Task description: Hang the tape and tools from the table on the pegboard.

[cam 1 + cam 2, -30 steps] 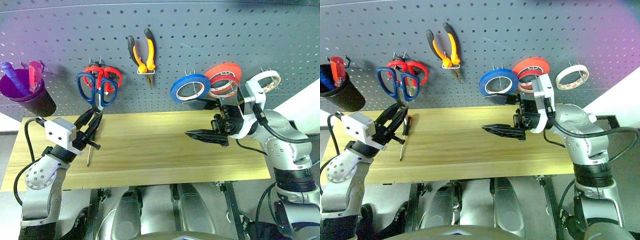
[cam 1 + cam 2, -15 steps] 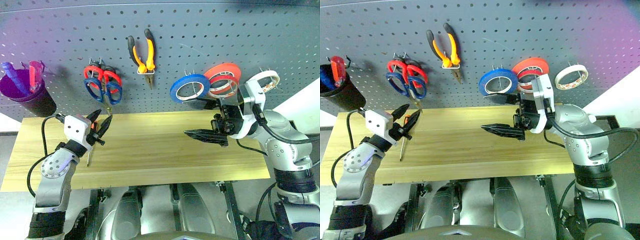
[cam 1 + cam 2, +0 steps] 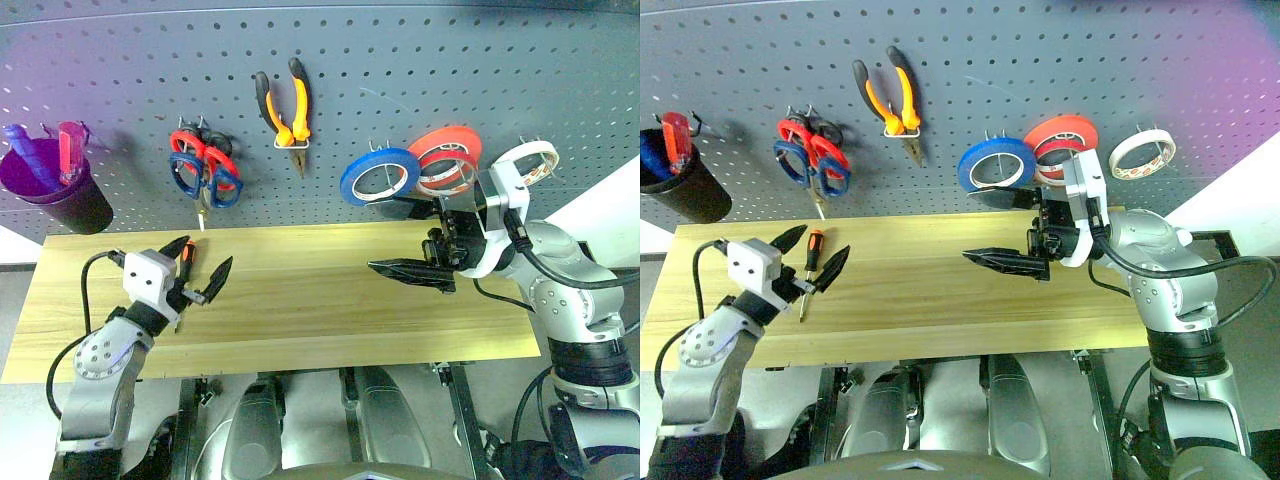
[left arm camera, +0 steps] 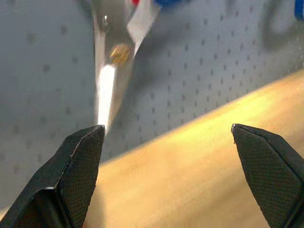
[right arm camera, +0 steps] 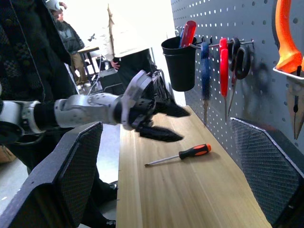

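Left gripper (image 3: 810, 266) agape, empty, above small orange-and-black-handled screwdriver (image 3: 809, 268); needs lowering, clamping handle; right gripper (image 3: 405, 269) agape, idle.

Silver-grey arms, black fingers (image 3: 219, 277), cables; screws indiscernible.

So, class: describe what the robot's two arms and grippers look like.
Both arms are silver-grey metal with rounded joints and black cables looping alongside. Each wrist carries a white box-like housing. The left gripper and right gripper each have two black pointed fingers with cross-hatched textured pads.
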`<state>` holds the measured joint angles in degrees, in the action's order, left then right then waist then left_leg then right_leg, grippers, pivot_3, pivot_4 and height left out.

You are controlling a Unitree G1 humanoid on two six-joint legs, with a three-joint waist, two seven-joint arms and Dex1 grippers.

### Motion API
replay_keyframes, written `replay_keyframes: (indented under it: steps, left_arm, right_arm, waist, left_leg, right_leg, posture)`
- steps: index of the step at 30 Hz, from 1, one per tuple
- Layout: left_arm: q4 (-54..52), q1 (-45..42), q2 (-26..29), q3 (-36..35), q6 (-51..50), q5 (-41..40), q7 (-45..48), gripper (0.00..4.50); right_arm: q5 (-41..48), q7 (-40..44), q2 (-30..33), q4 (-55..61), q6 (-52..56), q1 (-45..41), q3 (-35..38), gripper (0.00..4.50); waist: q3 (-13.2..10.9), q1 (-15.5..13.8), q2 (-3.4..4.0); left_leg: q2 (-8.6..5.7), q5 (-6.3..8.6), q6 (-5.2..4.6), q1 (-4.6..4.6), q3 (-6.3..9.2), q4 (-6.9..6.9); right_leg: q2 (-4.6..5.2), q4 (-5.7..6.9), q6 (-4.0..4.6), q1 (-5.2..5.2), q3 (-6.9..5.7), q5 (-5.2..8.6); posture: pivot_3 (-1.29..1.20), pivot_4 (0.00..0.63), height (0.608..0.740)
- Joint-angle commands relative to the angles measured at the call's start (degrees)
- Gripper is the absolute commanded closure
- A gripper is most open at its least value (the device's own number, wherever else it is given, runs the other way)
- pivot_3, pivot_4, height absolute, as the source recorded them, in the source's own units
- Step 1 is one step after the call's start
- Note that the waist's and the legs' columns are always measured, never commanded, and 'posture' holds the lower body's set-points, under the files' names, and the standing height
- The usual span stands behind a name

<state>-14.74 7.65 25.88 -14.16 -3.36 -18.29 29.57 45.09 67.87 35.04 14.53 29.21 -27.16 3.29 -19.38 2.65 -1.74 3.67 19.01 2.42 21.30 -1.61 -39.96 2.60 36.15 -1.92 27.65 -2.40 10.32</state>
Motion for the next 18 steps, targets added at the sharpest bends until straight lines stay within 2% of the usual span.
replay_keyframes:
  steps: [1,7,11,18]
  left_arm:
    - [-1.12,3.11,-0.44,-4.26,-1.25,-1.33,-2.14,0.02]
    - [6.1,2.4,0.26,-8.85,-3.97,1.5,-8.44,0.02]
    - [10.71,-1.17,0.22,-9.94,-6.44,1.45,-11.2,0.02]
    - [22.27,-11.39,2.15,-7.3,-9.52,2.86,-10.95,0.02]
  right_arm:
    - [0.58,0.3,0.27,1.6,-0.78,-0.12,1.05,0.0]
    - [1.13,0.01,0.25,2.08,0.2,-0.21,0.82,0.0]
    - [2.36,0.11,0.36,2.51,1.55,-0.97,0.84,0.0]
    - [2.53,1.62,0.94,4.62,1.89,0.13,0.22,0.0]
  waist:
    - [0.0,-0.02,0.0]
    - [0.0,-0.07,0.0]
    - [-0.01,-0.2,0.01]
    - [-0.03,-0.15,0.02]
  left_leg:
    - [0.0,0.0,0.0,0.0,0.0,0.0]
    - [0.0,0.0,0.0,-0.01,0.01,0.0]
    - [-0.01,0.0,0.0,0.0,0.01,0.0]
    - [-0.01,0.0,0.0,-0.01,0.04,-0.01]
  right_leg:
    - [0.0,0.0,0.0,0.0,0.0,0.0]
    - [-0.01,0.01,0.01,0.0,0.0,0.01]
    - [0.01,0.0,0.0,0.0,0.0,0.01]
    - [0.01,0.01,0.01,-0.03,-0.03,0.0]
  posture:
    - [-0.11,0.283,0.733]
    - [-0.11,0.3,0.733]
    - [-0.1,0.312,0.733]
    - [-0.11,0.335,0.733]
